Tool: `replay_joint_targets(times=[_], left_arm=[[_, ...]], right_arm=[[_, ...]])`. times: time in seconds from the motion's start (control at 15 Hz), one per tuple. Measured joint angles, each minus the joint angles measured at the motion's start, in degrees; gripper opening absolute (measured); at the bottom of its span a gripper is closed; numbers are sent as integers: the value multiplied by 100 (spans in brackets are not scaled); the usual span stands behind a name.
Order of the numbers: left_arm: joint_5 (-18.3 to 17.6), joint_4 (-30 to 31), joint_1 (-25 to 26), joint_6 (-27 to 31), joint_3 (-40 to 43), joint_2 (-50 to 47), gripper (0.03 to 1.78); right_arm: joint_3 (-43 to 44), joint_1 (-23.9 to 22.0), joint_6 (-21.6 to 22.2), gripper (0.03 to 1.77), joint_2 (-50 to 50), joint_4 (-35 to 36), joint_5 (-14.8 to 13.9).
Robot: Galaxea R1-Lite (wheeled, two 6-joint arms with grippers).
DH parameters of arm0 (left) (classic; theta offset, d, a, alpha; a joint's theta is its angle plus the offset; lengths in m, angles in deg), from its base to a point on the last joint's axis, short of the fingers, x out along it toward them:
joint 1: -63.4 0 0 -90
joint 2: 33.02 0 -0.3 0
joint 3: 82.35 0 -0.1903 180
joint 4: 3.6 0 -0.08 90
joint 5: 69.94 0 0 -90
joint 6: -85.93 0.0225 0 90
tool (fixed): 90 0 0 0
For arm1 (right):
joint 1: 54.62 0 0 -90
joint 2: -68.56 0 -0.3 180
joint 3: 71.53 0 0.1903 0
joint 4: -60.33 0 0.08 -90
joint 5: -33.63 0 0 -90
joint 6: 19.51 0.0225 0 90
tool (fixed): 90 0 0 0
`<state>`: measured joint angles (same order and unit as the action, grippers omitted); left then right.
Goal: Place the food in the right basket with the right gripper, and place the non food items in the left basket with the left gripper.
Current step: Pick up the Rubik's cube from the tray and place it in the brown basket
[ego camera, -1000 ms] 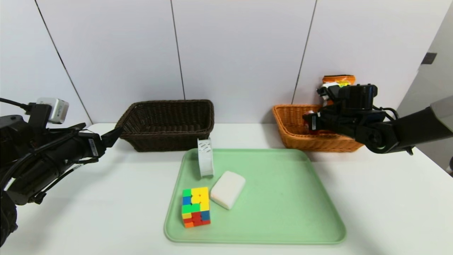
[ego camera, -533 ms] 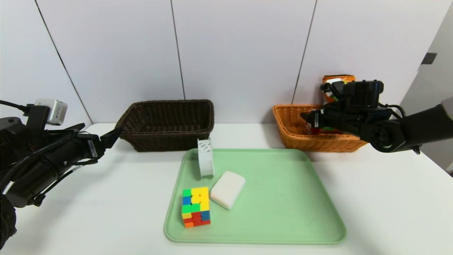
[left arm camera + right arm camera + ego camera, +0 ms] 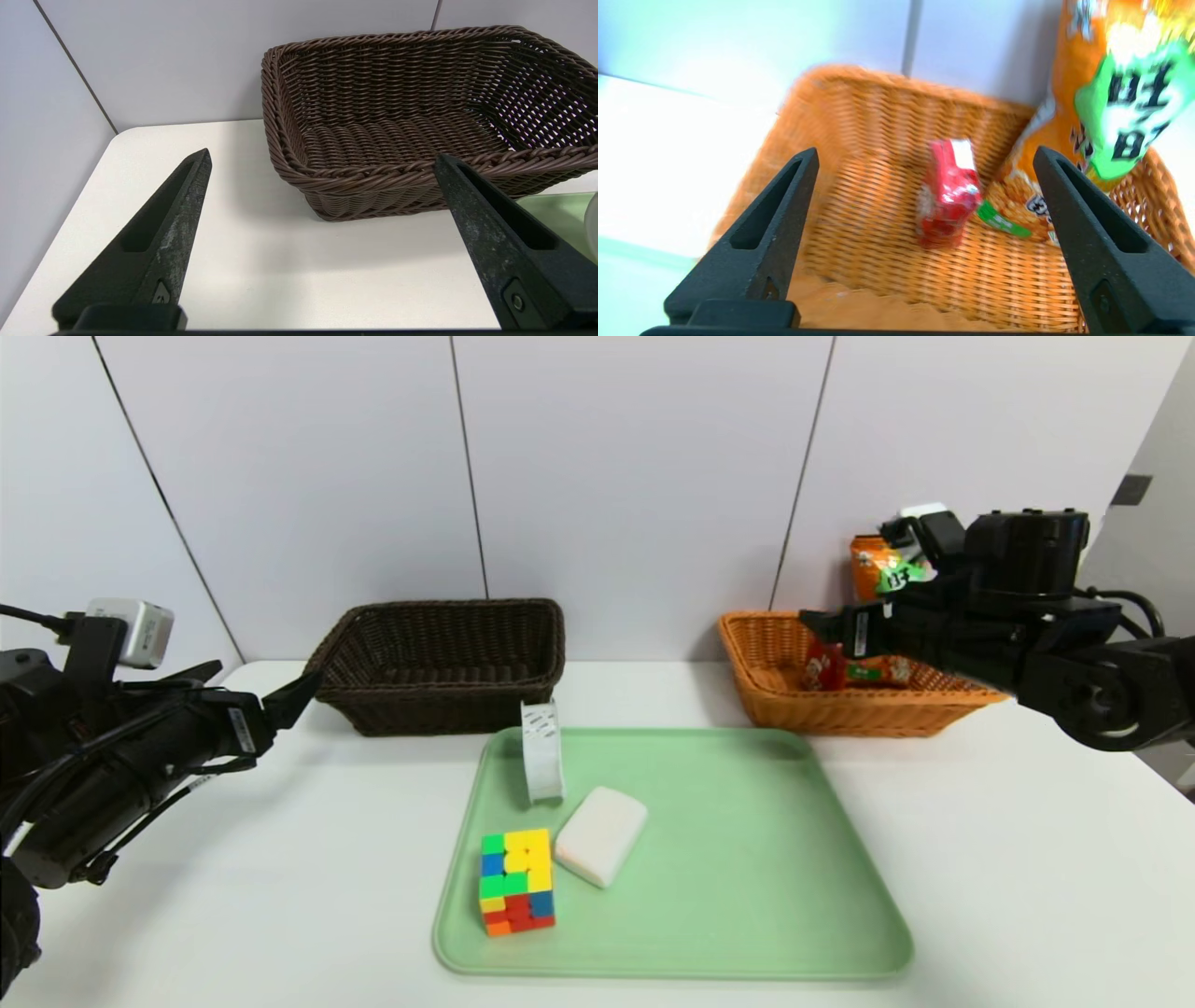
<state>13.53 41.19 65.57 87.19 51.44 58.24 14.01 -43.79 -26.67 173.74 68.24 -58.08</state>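
A green tray (image 3: 747, 859) is being occupied at lower centre by a puzzle cube (image 3: 516, 882), a white block (image 3: 601, 834) and an upright tape roll (image 3: 542, 751). The dark basket (image 3: 439, 663) is being shown upper left of it, the orange basket (image 3: 775, 681) upper right, holding a red packet (image 3: 823, 667) and an orange bag (image 3: 873, 565). The right gripper (image 3: 822, 621) is being held above that basket, the left gripper (image 3: 266, 691) at the left edge.

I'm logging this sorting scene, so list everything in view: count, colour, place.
Light orange woven wicker basket: one, table's back right.
Long orange snack bag with green label: one, standing in that basket's corner.
Small red packet: one, on that basket's floor.
Dark brown woven wicker basket: one, back centre-left, nothing inside.
Pale green plastic tray: one, centre.
Multicoloured puzzle cube: one, tray's front left.
White rounded block: one, beside the cube.
White tape roll: one, upright, tray's back left.
White table: one.
Left tool: open, beside the dark basket.
Right tool: open, above the orange basket.
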Motion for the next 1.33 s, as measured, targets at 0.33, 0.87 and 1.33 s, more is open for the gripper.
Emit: replay_joint_targets(times=[0.33, 0.87, 1.33], left_arm=[[-11, 0, -6, 22, 102, -41, 169], [-21, 0, -16, 20, 63, -30, 169], [-71, -9, -616, 32, 122, -215, 169]], right_arm=[[-435, 891, -27, 165, -898, -50, 0], [-694, 2686, -154, 169, -1262, -992, 33], [-677, 2778, -138, 169, -1072, -1012, 30]])
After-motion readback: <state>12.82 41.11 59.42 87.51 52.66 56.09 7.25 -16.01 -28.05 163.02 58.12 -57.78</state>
